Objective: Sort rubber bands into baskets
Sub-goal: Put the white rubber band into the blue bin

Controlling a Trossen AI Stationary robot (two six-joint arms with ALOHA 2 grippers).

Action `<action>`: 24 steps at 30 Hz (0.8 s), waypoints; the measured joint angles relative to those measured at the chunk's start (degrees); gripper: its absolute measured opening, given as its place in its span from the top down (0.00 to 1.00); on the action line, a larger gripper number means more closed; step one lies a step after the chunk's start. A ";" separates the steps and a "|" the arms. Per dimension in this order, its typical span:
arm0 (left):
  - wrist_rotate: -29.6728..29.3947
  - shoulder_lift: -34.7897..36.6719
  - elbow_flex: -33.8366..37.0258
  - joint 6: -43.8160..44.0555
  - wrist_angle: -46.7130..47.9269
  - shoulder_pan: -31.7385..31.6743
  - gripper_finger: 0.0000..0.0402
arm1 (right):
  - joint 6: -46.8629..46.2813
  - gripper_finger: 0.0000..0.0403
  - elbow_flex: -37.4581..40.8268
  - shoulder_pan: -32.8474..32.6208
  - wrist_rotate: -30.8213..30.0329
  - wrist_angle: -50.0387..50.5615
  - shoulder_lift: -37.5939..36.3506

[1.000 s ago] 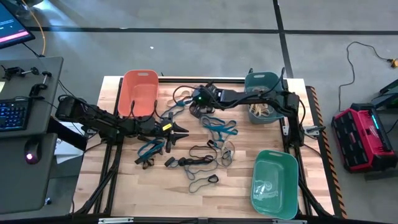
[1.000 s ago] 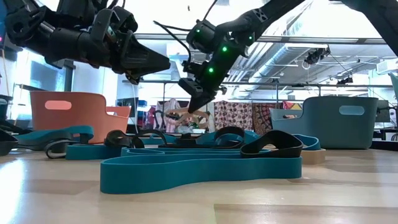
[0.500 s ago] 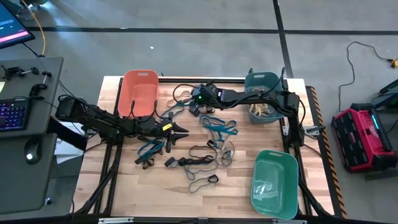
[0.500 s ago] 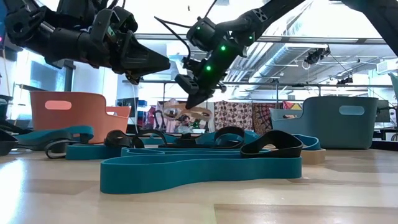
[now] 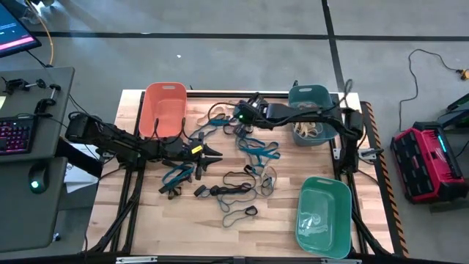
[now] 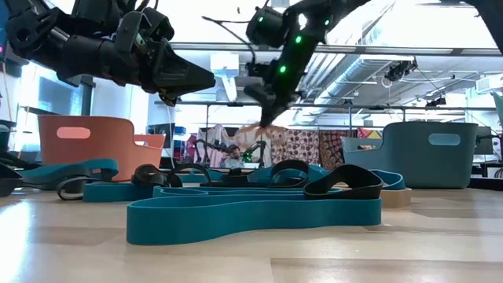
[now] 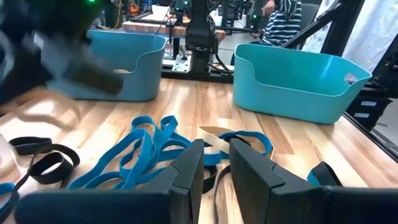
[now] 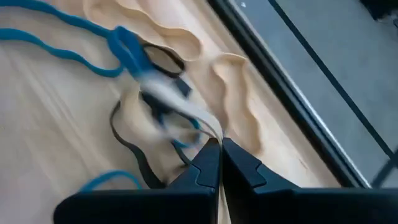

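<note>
My right gripper [image 5: 240, 117] is up off the desk near the far edge, about midway along it. Its fingers are pressed together on a pale tan rubber band [image 8: 186, 115]. The band hangs loose below the tips, long axis running roughly up and down, free end pointing at the desk. It shows smeared in my wrist view, so I judge it is swinging.

The dark teal-blue basket [image 5: 311, 103] sits by the far right corner with tan bands already in it, so that looks like the drop.

What worries me is how thin this pinch is. A floppy loop held by one strand could slide out partway and land on the wood. The dangling end could also hook the basket's near wall as I cross it and be tugged free. Just below are blue bands [image 5: 256, 150] and black ones, and I cannot tell whether a blue strand is caught up with mine. If it is, it goes into the wrong basket.

My left gripper [image 5: 209, 155] hovers over the left-middle of the desk near the orange-salmon basket [image 5: 165, 106], fingers a little apart, with nothing between them that I can make out. The green basket [image 5: 322, 216] waits at the near right corner.
</note>
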State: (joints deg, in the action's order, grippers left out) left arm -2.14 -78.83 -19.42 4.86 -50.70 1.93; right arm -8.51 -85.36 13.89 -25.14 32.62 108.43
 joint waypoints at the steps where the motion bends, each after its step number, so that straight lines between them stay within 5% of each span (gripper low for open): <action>1: -0.01 0.00 0.00 -0.01 -0.01 0.00 0.83 | -0.36 1.00 0.00 0.06 -0.74 1.56 -0.87; 11: -0.01 0.00 0.00 0.03 -0.15 0.04 0.83 | -11.27 1.00 0.00 1.40 -10.52 22.01 -11.33; 24: -0.01 0.00 0.00 0.00 -0.18 0.07 0.83 | -38.73 1.00 0.00 7.42 -19.68 54.40 -17.67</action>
State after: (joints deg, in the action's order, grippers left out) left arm -2.15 -78.83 -19.42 4.86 -50.88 2.00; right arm -47.24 -85.36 21.31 -44.81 87.02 90.76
